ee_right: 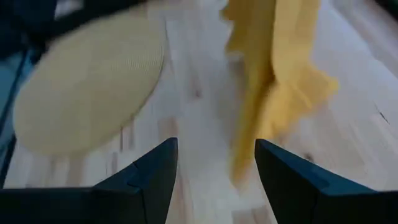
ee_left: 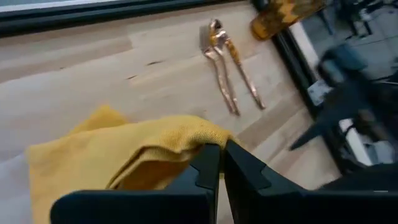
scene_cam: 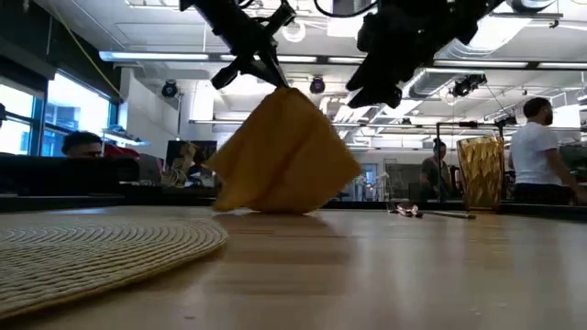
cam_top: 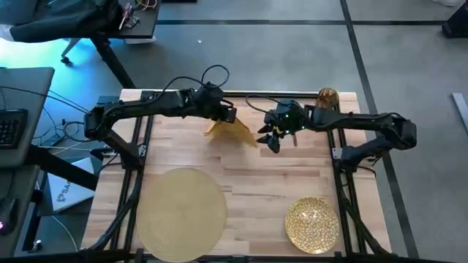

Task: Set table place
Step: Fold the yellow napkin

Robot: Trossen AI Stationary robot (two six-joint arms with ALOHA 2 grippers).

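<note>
Mustard napkin [ee_left: 130, 155] hangs pinched by a corner in the left claw [ee_left: 217, 165], its hem brushing the table [cam_top: 285, 183] at the far middle; soft, limp cloth that will likely sag, so grip its edges. Right claw [ee_right: 214, 168] hovers beside, spread wide

My wood table [cam_top: 248, 183] holds a round mat [cam_top: 180, 212], gold plate [cam_top: 312, 224], cutlery [ee_left: 225, 68] and a glass [cam_top: 327, 97].
</note>
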